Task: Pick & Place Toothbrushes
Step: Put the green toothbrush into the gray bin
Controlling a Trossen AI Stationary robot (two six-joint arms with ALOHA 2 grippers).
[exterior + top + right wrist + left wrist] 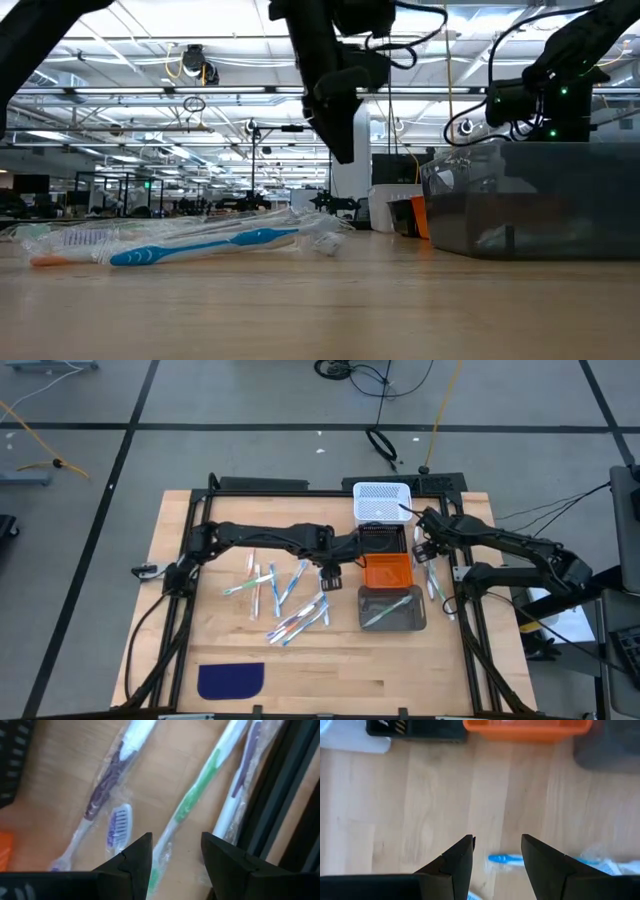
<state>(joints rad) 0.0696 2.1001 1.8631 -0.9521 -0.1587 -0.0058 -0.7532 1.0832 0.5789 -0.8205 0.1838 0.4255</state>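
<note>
Both pincers open and empty above the table (200, 650), toothbrushes lying loose.

Left pincer (331, 579) hovering beside the scattered toothbrushes (285, 600) at mid-table, near the orange bin (386, 572). Right pincer (423, 554) poised over a few wrapped toothbrushes (192, 802) by the table's right frame. One green toothbrush (388, 610) lying in the grey bin (392, 622).

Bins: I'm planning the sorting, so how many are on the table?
4, in a column right of centre: white bin farthest back, black bin, orange bin, grey bin nearest, holding one toothbrush.
</note>
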